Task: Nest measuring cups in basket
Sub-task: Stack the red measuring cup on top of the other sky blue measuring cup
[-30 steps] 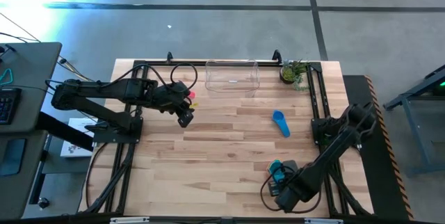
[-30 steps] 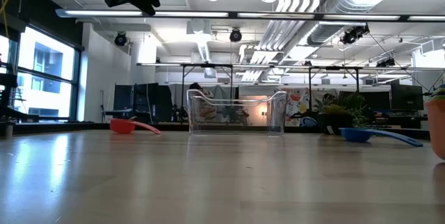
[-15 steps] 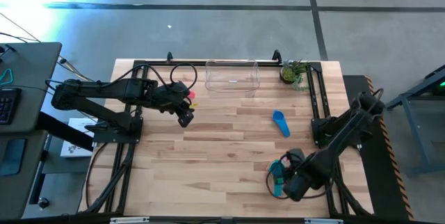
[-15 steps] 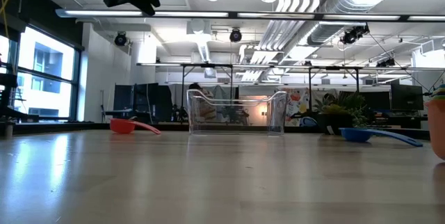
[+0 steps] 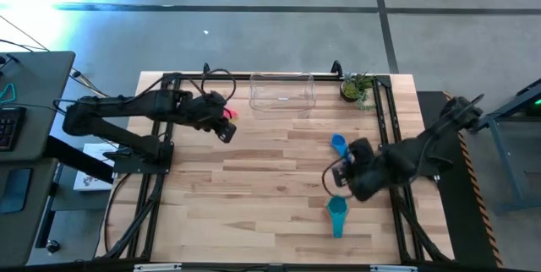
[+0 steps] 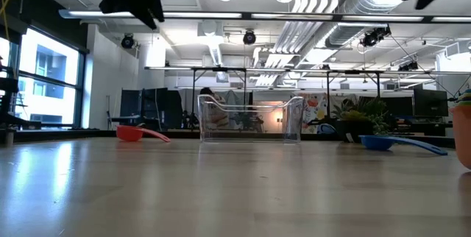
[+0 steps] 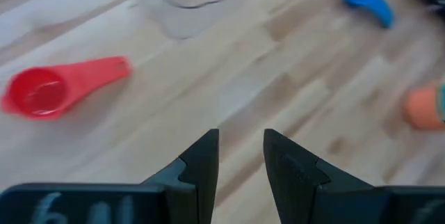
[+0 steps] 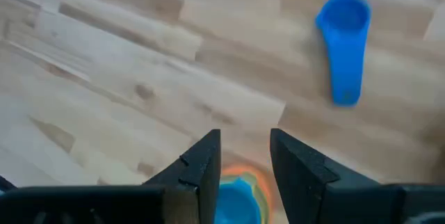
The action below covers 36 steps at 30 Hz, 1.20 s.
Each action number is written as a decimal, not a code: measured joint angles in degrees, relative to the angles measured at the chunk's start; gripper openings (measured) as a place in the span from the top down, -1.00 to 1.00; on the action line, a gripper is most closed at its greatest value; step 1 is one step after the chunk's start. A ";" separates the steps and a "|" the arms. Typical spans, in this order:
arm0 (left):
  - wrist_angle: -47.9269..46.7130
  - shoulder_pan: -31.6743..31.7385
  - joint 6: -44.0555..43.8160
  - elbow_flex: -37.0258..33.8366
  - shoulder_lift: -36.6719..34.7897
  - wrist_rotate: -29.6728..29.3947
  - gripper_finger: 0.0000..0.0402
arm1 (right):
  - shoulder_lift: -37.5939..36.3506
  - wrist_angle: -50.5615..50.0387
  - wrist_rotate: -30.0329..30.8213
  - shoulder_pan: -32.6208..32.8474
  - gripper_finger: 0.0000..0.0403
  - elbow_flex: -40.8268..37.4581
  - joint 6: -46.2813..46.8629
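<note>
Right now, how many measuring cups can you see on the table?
3 spots: a red cup left of the basket, a blue cup mid-table on the right, and a teal-topped nested stack near the front. Cups hidden inside the stack can't be counted.

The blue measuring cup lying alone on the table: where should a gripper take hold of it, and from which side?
Probably by the flat handle. The blue measuring cup lies flat on the table, bowl up, handle pointing toward the front edge. A descent from straight above, fingers straddling the handle's narrow width, looks safest; the round bowl offers a less certain pinch.
</note>
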 joint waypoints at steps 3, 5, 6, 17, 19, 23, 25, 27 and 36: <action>-2.13 3.37 1.73 0.00 0.08 -0.03 0.47 | -2.61 -0.23 0.26 -3.84 0.42 0.00 -7.73; -2.33 5.43 4.21 0.00 0.08 -0.07 0.47 | -4.21 -0.25 0.30 -6.25 0.42 0.00 -12.55; -2.47 6.47 5.58 0.00 0.08 -0.06 0.47 | -4.97 -0.25 0.26 -7.48 0.42 0.00 -14.63; -2.72 17.68 25.49 -5.80 0.08 2.10 0.47 | -10.29 -0.22 -4.55 -20.44 0.42 0.00 -35.36; -2.28 19.37 28.07 -8.00 0.08 3.38 0.47 | -10.48 -0.22 -5.66 -22.77 0.41 0.00 -38.62; -2.22 22.14 31.67 -12.10 0.10 4.45 0.47 | -10.48 -0.18 -6.33 -27.22 0.41 0.00 -43.07; -2.24 23.48 33.70 -13.86 0.10 4.53 0.47 | -10.46 -0.05 -6.36 -29.35 0.42 0.00 -44.52; -2.02 24.82 36.11 -15.12 0.10 4.55 0.47 | -10.45 0.02 -6.37 -31.31 0.42 0.00 -45.47; 5.04 29.47 46.30 -19.72 0.88 5.23 0.47 | -10.45 0.45 -8.62 -37.71 0.42 0.00 -45.34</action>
